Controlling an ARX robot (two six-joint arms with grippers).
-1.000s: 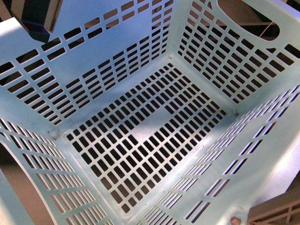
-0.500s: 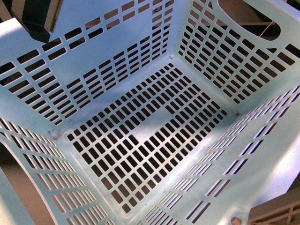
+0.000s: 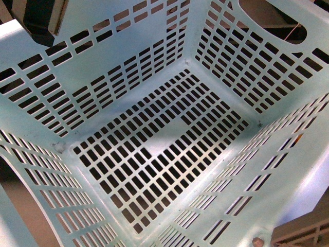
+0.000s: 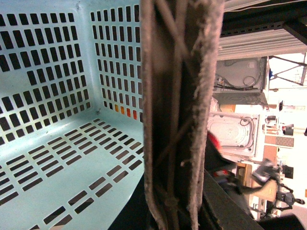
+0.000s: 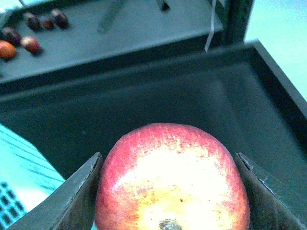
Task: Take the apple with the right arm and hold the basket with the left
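The light aqua basket [image 3: 154, 67] fills the front view and its slotted floor holds nothing. My left gripper [image 4: 178, 143] is shut on the basket's wall [image 4: 53, 158]; its brown lattice-ribbed finger [image 4: 168, 96] stands close before the camera. A dark part of it shows at the basket's upper left rim [image 3: 38, 23]. My right gripper [image 5: 168, 160] is shut on the red and yellow apple [image 5: 172, 191], held between its two dark fingers [image 5: 79, 196]. A small orange-red patch shows through the slots of the right wall [image 3: 298, 137] and in the left wrist view [image 4: 125, 110].
Behind the apple lies a dark bin [image 5: 158, 96]. Several small fruits [image 5: 29, 44] lie on a grey surface beyond it. An aqua corner of the basket [image 5: 19, 187] shows beside the right gripper. A beige crate edge [image 3: 303, 234] is at the lower right.
The basket stays almost still. A small orange patch has appeared behind the right wall's slots in the front view.
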